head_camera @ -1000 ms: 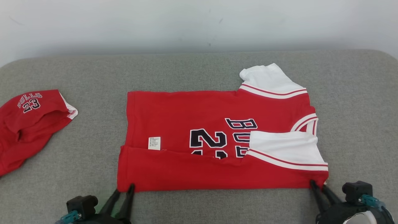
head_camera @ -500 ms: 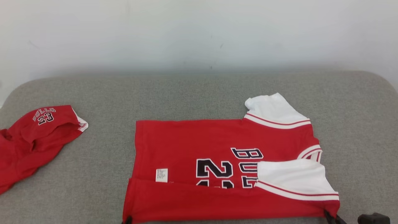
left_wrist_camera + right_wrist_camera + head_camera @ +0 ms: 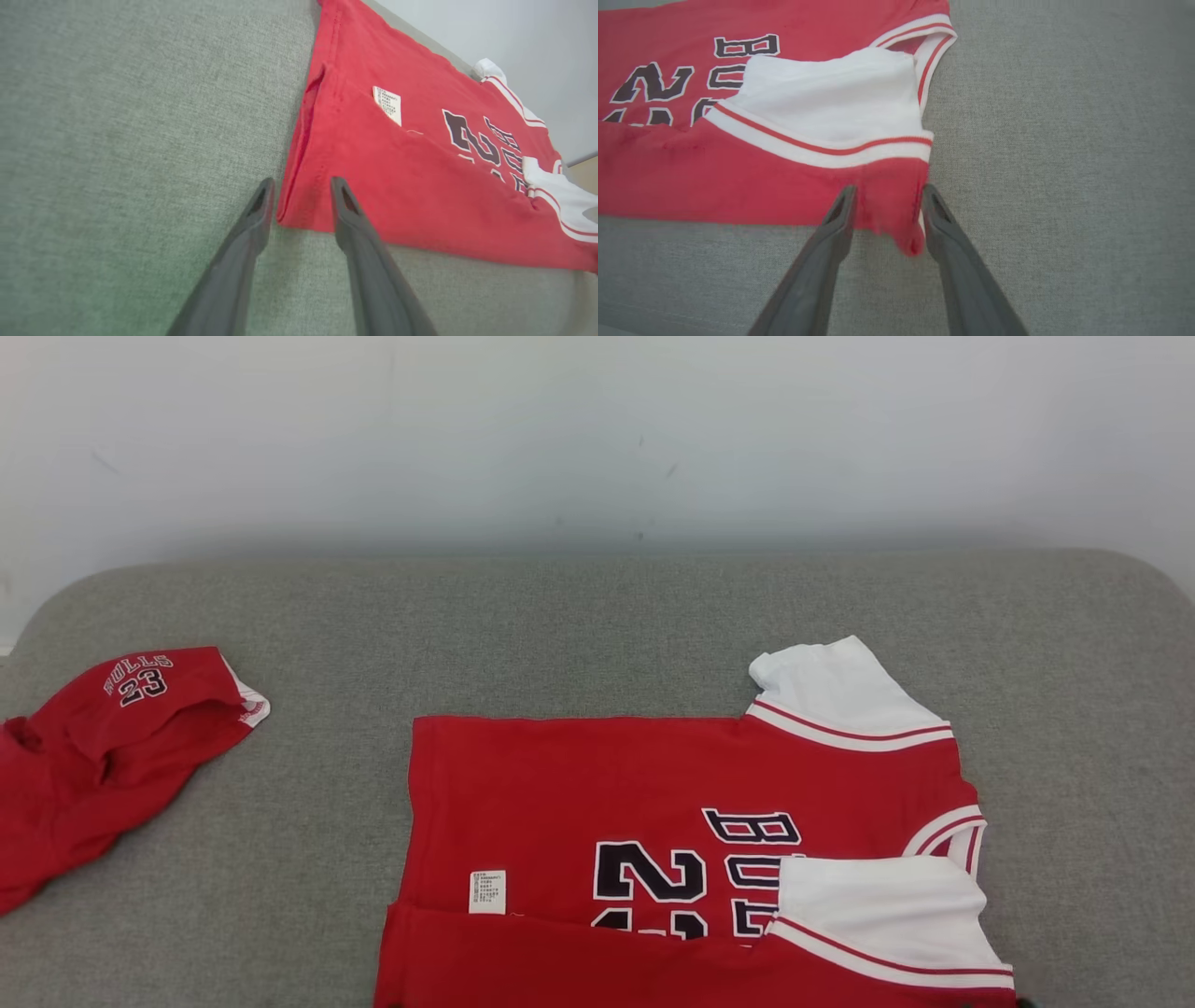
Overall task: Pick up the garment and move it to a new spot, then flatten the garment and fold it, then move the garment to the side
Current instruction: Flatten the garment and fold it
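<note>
Head view: garment [image 3: 579, 784] lies flat on grey cushion [image 3: 597, 616], centre-right, with near long edge folded over; 1st fold judged done. L wrist view: left gripper [image 3: 302, 182] spread, straddling near-left corner, no pinch. R wrist view: right gripper [image 3: 889, 188] spread round near-right corner, no pinch. Remaining: further folds, then move aside.

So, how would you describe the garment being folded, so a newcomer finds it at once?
On the grey padded surface lie two red garments. The jersey is the flat one right of centre, its near edge folded over. Unlike the crumpled red garment at the left, it has white sleeves and large dark lettering.
</note>
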Robot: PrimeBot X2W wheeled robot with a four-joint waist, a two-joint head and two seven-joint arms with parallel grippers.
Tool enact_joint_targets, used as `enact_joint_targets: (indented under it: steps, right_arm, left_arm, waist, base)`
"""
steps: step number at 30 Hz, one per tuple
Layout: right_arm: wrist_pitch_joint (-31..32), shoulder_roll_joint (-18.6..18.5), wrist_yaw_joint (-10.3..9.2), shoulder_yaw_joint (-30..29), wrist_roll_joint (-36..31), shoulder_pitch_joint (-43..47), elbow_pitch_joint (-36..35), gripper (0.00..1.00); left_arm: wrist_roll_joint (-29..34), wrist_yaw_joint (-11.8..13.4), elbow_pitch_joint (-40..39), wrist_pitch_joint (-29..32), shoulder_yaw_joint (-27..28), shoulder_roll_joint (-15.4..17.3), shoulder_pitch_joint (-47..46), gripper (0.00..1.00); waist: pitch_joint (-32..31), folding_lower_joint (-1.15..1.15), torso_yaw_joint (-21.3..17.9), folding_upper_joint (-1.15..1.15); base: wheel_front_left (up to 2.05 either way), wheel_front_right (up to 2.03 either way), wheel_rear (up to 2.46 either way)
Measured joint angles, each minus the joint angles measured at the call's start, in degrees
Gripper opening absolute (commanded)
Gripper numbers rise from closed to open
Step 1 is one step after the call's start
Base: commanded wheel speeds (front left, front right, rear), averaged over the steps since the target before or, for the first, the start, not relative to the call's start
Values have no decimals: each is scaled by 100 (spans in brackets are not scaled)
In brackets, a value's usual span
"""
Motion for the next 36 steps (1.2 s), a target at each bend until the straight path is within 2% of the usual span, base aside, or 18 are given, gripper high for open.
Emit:
enact_joint_targets:
  steps: [6, 8, 10, 15, 21, 26, 31, 36]
  right_arm:
    - [-203, 35, 0, -75, -34, -26, -456, 100]
    - [-361, 59, 0, -90, -121, -68, -601, 100]
    - [-613, 126, 0, -85, -242, -164, -715, 100]
    - [-1401, 409, 0, 115, -743, -451, -677, 100]
    - [-2105, 840, 0, 100, -1126, -734, -167, 100]
    - [-2232, 1084, 0, 89, -1438, -768, 291, 100]
    - [-2239, 1190, 0, 94, -1512, -927, 356, 100]
    - [-2239, 1141, 0, 159, -1517, -1385, 509, 100]
  left_arm:
    - [136, 130, -336, -227, 372, 57, 77, 100]
    - [459, 250, -491, -277, 541, 108, 76, 100]
    - [1193, 387, -760, -278, 726, 210, 68, 100]
    - [2045, 449, -1319, -292, 1486, -247, 151, 100]
    - [3052, 293, -1599, -292, 2271, -793, 224, 100]
    - [3548, 42, -1506, -293, 2754, -1346, 410, 100]
    - [3775, -210, -1161, -292, 2920, -1528, 455, 100]
    - [3800, -334, -1044, -293, 3188, -1482, 59, 100]
  waist:
    - [-80, 0, 7, 0]
    - [-113, 0, 10, 0]
    - [-143, 0, 10, 0]
    - [-172, 0, -3, 0]
    - [-185, 0, 21, 0]
    - [-163, 0, 22, 0]
    - [-74, 0, -20, 0]
    - [85, 0, -124, 1]
  base:
    - [0, 0, 0]
    - [0, 0, 0]
    - [0, 0, 0]
    - [0, 0, 0]
    - [0, 0, 0]
    - [0, 0, 0]
    - [0, 0, 0]
    - [0, 0, 0]
